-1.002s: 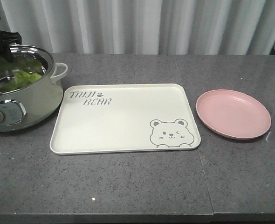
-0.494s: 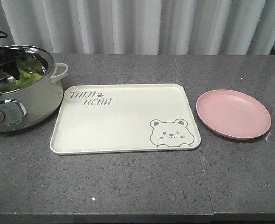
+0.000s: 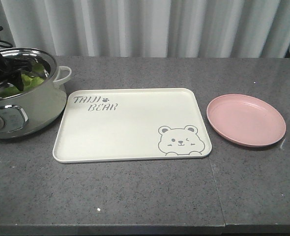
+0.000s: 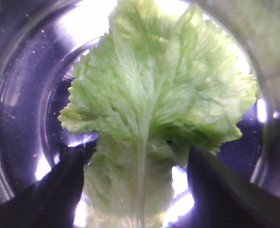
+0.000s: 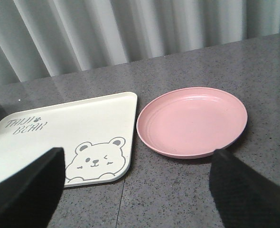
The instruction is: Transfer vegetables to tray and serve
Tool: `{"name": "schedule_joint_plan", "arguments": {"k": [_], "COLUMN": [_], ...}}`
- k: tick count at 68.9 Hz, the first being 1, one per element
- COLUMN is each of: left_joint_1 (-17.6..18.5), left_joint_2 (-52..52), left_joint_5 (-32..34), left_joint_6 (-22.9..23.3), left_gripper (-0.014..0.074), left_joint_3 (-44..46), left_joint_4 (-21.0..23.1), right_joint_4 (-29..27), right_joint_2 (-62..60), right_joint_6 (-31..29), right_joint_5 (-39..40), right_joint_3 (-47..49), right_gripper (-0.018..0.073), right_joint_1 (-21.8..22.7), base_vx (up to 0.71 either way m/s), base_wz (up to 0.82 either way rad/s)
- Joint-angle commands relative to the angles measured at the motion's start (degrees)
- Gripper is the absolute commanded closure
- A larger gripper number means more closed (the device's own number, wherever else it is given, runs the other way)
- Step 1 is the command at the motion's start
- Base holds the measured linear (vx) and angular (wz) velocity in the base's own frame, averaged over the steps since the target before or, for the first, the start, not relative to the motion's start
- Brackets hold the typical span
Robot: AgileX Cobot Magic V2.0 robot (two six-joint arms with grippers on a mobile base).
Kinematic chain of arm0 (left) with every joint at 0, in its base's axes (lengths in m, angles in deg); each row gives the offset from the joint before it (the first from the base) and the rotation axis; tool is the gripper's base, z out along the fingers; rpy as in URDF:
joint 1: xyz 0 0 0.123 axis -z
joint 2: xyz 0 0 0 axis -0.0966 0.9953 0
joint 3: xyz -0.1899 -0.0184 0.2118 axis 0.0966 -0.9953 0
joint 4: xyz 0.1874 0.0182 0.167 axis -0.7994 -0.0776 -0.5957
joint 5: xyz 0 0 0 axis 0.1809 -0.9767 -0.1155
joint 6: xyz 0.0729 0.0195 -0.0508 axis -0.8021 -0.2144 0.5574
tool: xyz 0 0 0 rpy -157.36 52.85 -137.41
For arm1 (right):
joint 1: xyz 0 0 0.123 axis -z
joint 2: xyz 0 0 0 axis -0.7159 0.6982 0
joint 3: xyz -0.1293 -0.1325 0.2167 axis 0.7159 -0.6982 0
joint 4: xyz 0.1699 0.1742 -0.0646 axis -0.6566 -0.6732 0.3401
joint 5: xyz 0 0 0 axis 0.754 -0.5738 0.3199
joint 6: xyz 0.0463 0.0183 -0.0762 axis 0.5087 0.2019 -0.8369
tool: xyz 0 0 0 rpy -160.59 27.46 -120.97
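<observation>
Lettuce leaf (image 4: 144, 95) in pot (image 3: 42, 105), tray (image 3: 130, 125) beside pot

Lettuce leaf (image 4: 154, 95): light green and ruffled, spread open, crinkled edge toward the top, pale central rib running down to the bottom edge.
Pot (image 4: 21, 95): shiny metal inside, its curved wall ringing the leaf, with bright glints at the top and beside the stalk.
Left tool (image 4: 137, 156): two dark fingers (image 4: 59, 190) in the lower corners, set wide apart, one on either side of the rib.
Contact: whether the fingers touch the leaf cannot be told.
</observation>
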Motion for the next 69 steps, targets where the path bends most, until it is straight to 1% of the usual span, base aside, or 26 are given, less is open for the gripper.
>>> {"name": "schedule_joint_plan", "arguments": {"k": [1, 19, 25, 35, 49, 54, 58, 64, 69], "left_joint_1": [0.0, 0.0, 0.0, 0.0, 0.0, 0.0, 0.0, 0.0, 0.0], "left_joint_2": [-2.5, -0.7, -0.2, 0.4, 0.4, 0.4, 0.4, 0.4, 0.4], "left_joint_5": [-0.2, -0.2, -0.2, -0.2, -0.2, -0.2, -0.2, -0.2, -0.2], "left_joint_6": [0.0, 0.0, -1.1, -1.0, -1.1, -1.1, -1.1, -1.2, -1.6], "left_gripper": [0.0132, 0.0132, 0.0132, 0.0132, 0.0146, 0.0183, 0.0238, 0.0356, 0.0491], "left_joint_3": [1.4, 1.4, 1.4, 1.3, -2.3, -3.3, -3.3, -3.3, -3.3], "left_joint_4": [0.3, 0.4, 0.4, 0.8, 0.5, 0.4, 0.3, 0.3, 0.3], "right_joint_4": [-0.2, -0.2, -0.2, -0.2, -0.2, -0.2, -0.2, -0.2, -0.1], "right_joint_2": [0.8, 0.8, 0.8, 0.8, 0.8, 0.8, 0.8, 0.8, 0.8], "right_joint_6": [-0.4, -0.3, -0.3, -0.3, -0.3, -0.3, -0.3, -0.3, -0.3], "right_joint_5": [3.6, 3.6, 3.6, 3.6, 3.6, 3.6, 3.6, 3.6, 3.6], "right_joint_3": [1.7, 1.7, 1.7, 1.7, 1.7, 1.7, 1.7, 1.7, 1.7], "right_gripper": [-0.0033, -0.0033, -0.0033, -0.0033, -0.0033, -0.0033, -0.0033, -0.0033, -0.0033], "right_joint_1": [0.2, 0.2, 0.2, 0.2, 0.2, 0.2, 0.2, 0.2, 0.2], "base_vx": [0.0, 0.0, 0.0, 0.0, 0.0, 0.0, 0.0, 0.0, 0.0], "base_wz": [0.0, 0.0, 0.0, 0.0, 0.0, 0.0, 0.0, 0.0, 0.0]}}
